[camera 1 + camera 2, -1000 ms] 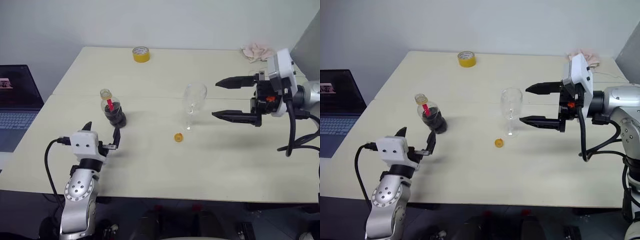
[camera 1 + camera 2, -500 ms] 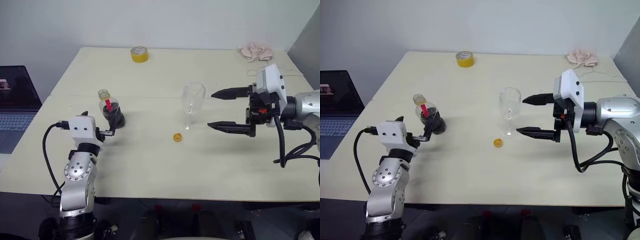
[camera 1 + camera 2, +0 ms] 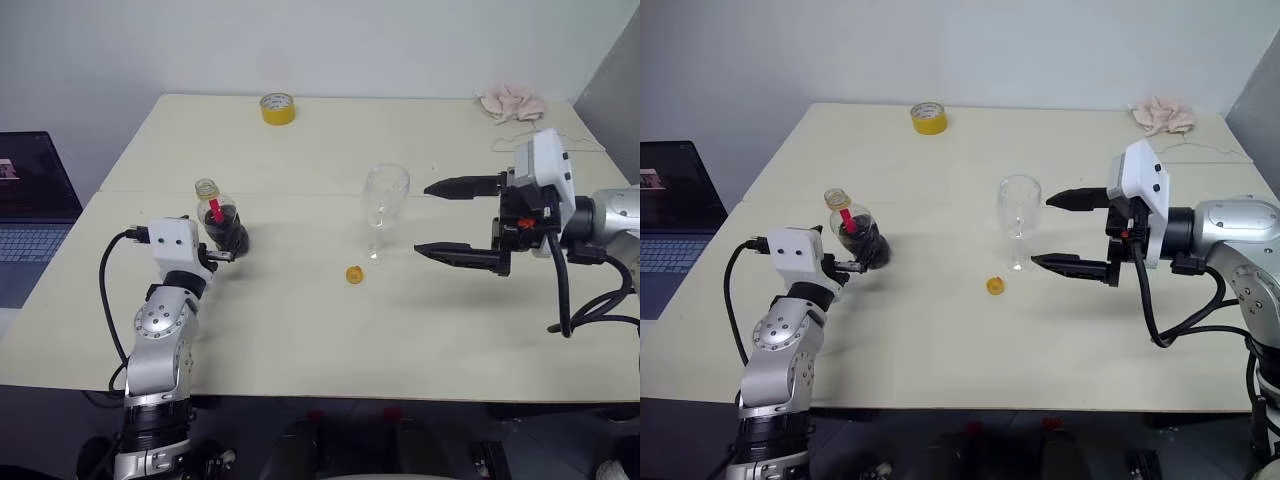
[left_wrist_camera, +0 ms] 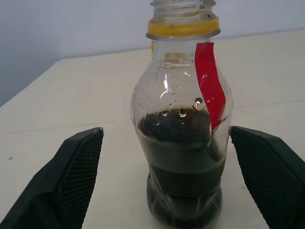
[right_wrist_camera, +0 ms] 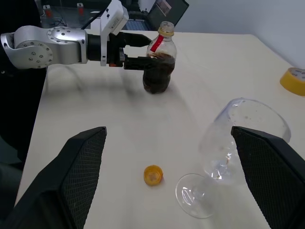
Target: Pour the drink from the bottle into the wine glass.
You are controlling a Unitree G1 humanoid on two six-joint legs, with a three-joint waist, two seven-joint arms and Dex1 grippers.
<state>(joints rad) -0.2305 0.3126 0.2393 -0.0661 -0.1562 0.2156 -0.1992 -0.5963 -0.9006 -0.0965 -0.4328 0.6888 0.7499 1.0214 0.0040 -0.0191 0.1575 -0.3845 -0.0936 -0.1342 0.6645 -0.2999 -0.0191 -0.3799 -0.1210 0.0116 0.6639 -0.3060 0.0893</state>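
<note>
The bottle [image 3: 222,222] stands upright on the left of the table [image 3: 300,340], its neck uncapped above a yellow ring. The dark drink [image 4: 183,167] fills roughly its lower half. My left gripper [image 3: 215,250] is open, level with the bottle's body, one finger on each side and not touching it. The yellow cap [image 3: 354,274] lies on the table between bottle and wine glass. The empty wine glass [image 3: 384,200] stands upright mid-table. My right gripper [image 3: 423,218] hangs open just right of the glass, pointing at it, apart from it.
A yellow tape roll [image 3: 277,107] lies at the far edge, and a pink cloth [image 3: 513,103] sits at the far right corner. A laptop [image 3: 30,220] stands off the table's left side.
My left gripper has moved forward, so its open fingers now flank the bottle. The right gripper has stayed beside the glass.
</note>
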